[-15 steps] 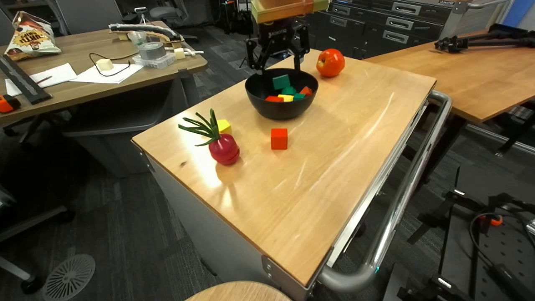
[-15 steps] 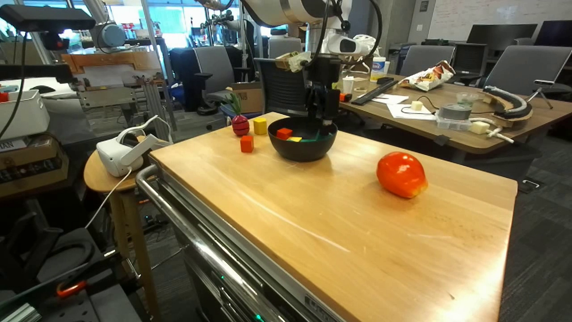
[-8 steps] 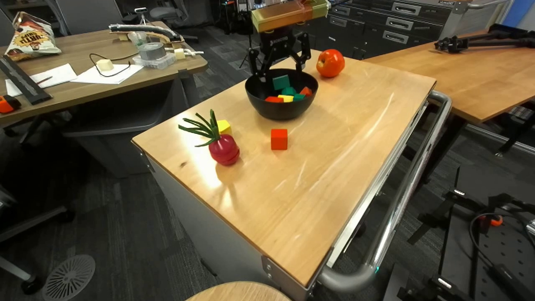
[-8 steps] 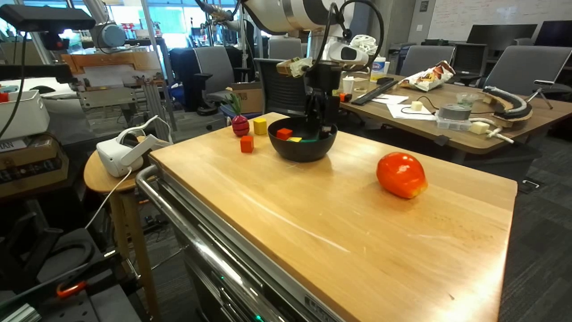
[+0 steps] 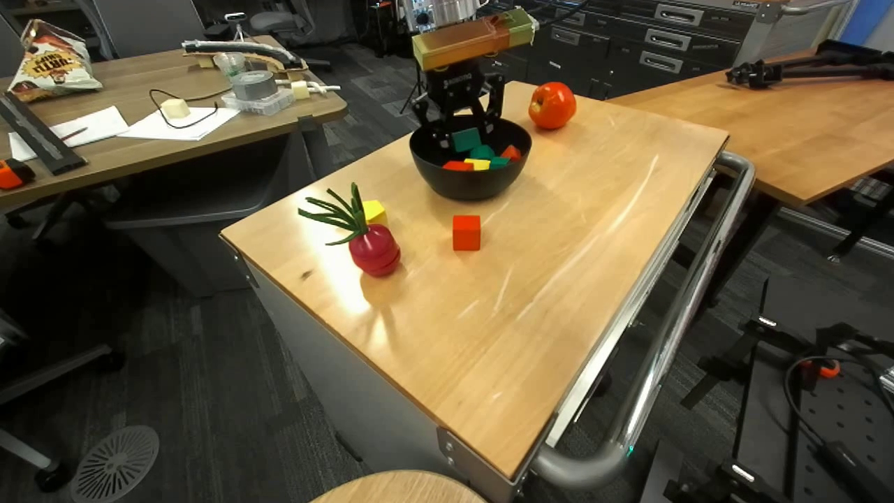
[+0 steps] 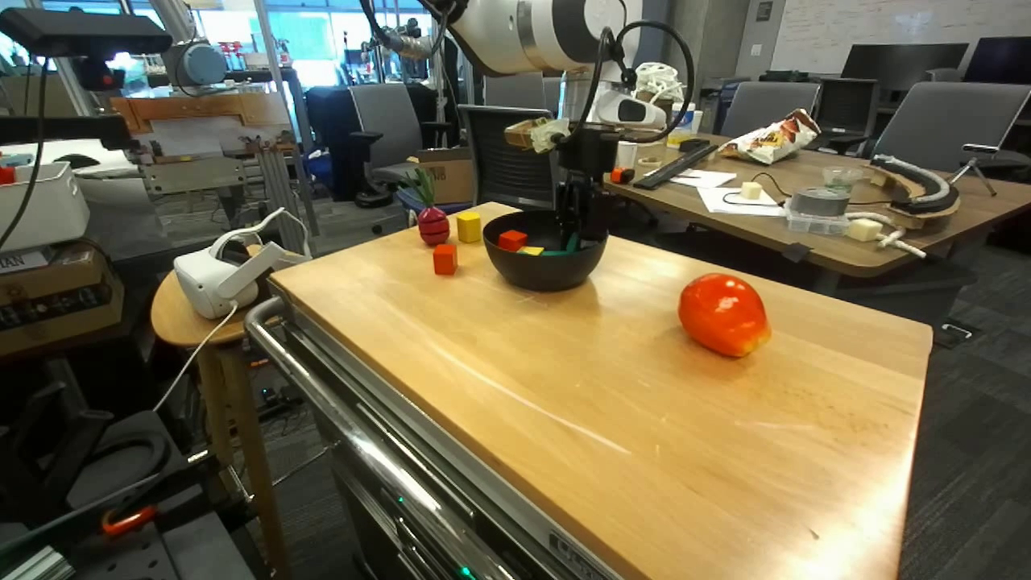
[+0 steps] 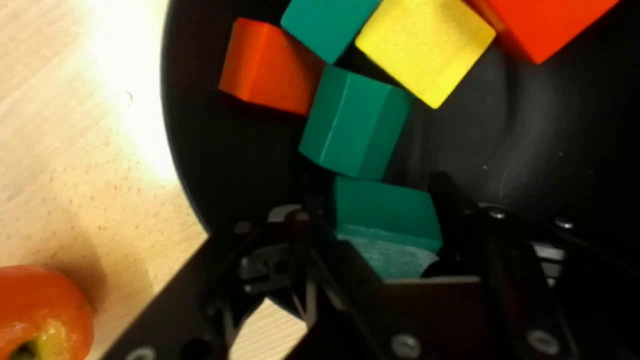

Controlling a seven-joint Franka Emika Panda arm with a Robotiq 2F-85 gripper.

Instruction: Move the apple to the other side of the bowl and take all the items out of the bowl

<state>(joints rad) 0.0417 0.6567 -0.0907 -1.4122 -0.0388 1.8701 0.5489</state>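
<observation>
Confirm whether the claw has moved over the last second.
Yes, downward: in both exterior views the claw has come lower into the black bowl, which stands where it did.

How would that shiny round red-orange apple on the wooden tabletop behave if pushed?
The shiny round red-orange apple would likely roll, since its sides curve, perhaps unevenly, as it looks lopsided in an exterior view. Its glossy shine suggests it may be slippery.

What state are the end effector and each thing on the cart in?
Bowl: upright, six blocks visible inside
End effector: in the bowl, jaws flanking a green block, grip unclear
Apple: on the cart, outside the bowl
Leafy fruit: outside the bowl, leaves up
Loose red block: outside the bowl
Loose yellow block: outside the bowl
</observation>
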